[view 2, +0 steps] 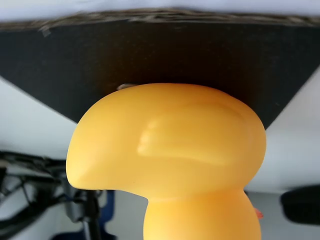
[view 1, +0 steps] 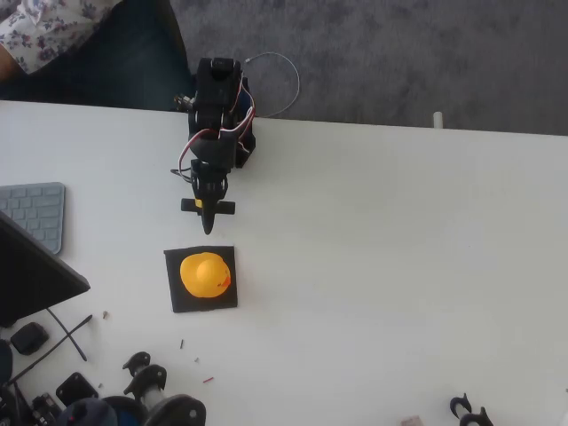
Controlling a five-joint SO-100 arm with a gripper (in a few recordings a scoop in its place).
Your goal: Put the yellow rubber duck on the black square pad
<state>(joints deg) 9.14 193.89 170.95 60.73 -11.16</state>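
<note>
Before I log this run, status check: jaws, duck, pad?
Gripper clear of the pad, jaw state unreadable. Yellow rubber duck sitting on the black square pad, released. Nothing in the way.

- One yellow rubber duck (view 1: 206,274).
- One black square pad (view 1: 177,297).
- One robot arm (view 1: 216,115).
- One grey keyboard (view 1: 35,211).
- One white table (view 1: 399,266).
- One person (view 1: 53,35), partly in view at the edge.

No readable text, no labels — none.
</note>
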